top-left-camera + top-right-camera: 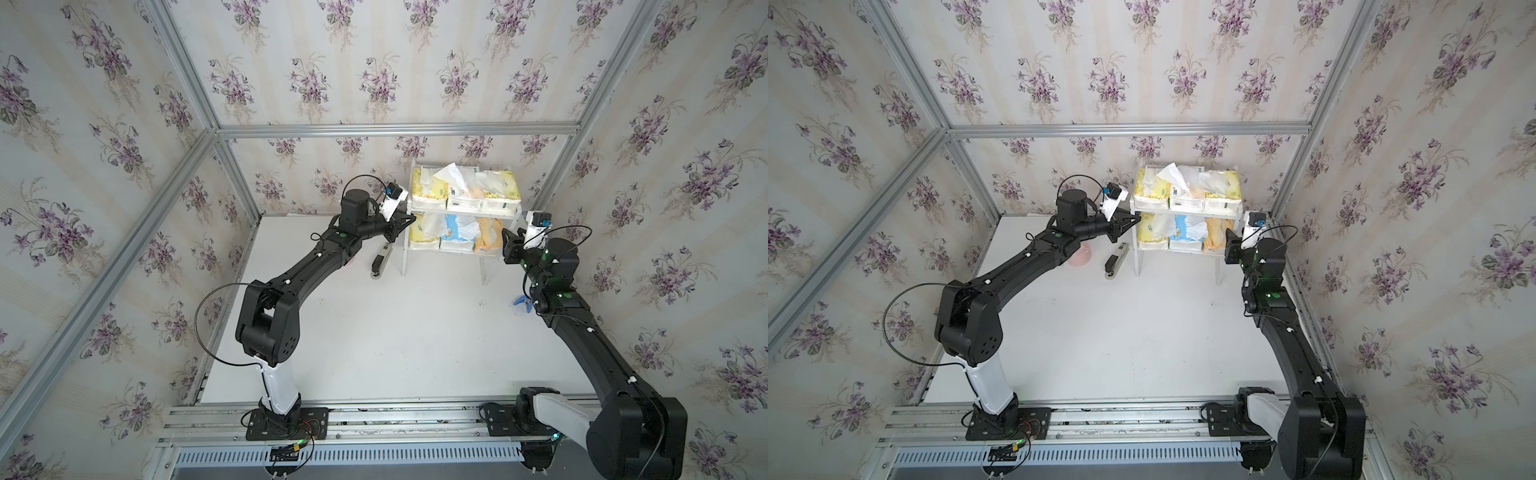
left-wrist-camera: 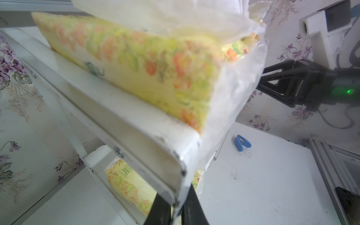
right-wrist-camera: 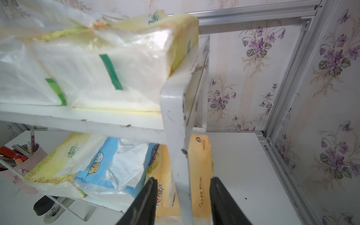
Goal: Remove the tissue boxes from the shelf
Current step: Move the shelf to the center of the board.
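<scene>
while tissue boxes (image 1: 424,189) lie lengthwise front-to-back, left pincer (image 2: 175,194) clamps shelf (image 2: 126,116), right pincer (image 3: 184,180) spread

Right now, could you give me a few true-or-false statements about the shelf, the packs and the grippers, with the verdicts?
1. The blue pack lies on the shelf's upper tier. False: lower tier, in the middle.
2. The orange pack lies at the lower tier's end near the right gripper. True.
3. The right gripper holds the orange pack. False: its jaws stand apart, astride the shelf's side panel.
4. The left gripper is shut on the shelf's other side panel. True.
</scene>
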